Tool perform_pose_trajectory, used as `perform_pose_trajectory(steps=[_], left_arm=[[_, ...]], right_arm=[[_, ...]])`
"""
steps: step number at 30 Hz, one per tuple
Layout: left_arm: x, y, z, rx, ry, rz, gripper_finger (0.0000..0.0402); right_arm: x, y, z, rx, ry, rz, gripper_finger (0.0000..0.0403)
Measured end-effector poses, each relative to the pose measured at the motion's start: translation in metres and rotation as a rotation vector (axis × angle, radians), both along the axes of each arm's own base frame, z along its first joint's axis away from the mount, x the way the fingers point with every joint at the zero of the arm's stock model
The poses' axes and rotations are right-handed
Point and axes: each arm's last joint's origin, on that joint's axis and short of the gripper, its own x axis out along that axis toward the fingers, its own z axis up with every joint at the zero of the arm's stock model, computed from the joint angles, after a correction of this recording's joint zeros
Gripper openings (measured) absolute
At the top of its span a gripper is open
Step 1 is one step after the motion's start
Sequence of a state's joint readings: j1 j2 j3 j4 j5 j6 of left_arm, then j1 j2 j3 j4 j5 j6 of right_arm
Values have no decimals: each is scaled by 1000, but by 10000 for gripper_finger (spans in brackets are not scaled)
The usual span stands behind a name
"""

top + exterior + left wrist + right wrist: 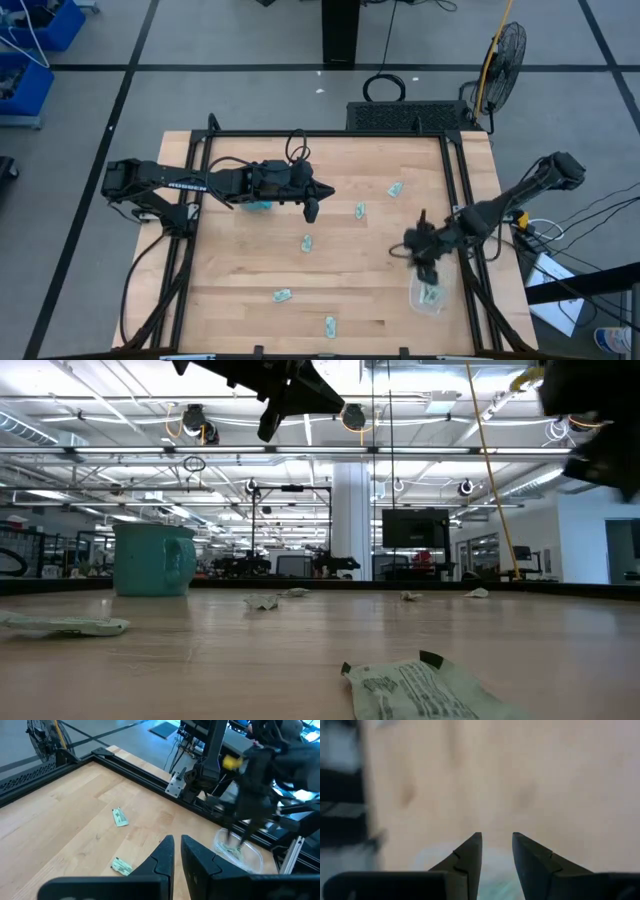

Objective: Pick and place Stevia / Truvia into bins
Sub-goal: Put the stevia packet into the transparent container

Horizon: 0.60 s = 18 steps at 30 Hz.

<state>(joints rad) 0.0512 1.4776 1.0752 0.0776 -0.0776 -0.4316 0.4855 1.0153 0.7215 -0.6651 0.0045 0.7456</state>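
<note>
Several pale green Stevia / Truvia sachets lie flat and scattered on the wooden table, among them one (359,210), another (306,242) and a third (283,295). The clear bin (430,293) stands near the table's right edge with a sachet (231,851) inside. My right gripper (428,275) hovers just above the bin (245,856), open, with nothing between its fingers (470,847). My left gripper (177,842) hangs high over the table's middle, shut but for a slit, and holds nothing.
A teal mug (258,203) stands on the table under my left arm, and shows in the low view (152,558). Black rails (462,200) frame the table. A fan (500,55) stands beyond the far right corner. Bare wood lies between the scattered sachets.
</note>
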Motion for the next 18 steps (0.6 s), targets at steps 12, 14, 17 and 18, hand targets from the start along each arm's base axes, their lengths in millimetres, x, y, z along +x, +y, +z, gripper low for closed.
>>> perform_pose_trajectory(steps=[12,14,17,18], left_arm=[[0,0,0,-39,-6,13,37],[0,0,0,-40,-6,12,37],[0,0,0,-40,-6,12,37],[0,0,0,-40,-7,12,37]], right_arm=[[8,-82,-9,-479,40,-187,138],[11,-94,-17,-475,78,-113,149],[16,-112,-26,-481,114,-117,167],[19,-118,-28,-496,117,-113,173]])
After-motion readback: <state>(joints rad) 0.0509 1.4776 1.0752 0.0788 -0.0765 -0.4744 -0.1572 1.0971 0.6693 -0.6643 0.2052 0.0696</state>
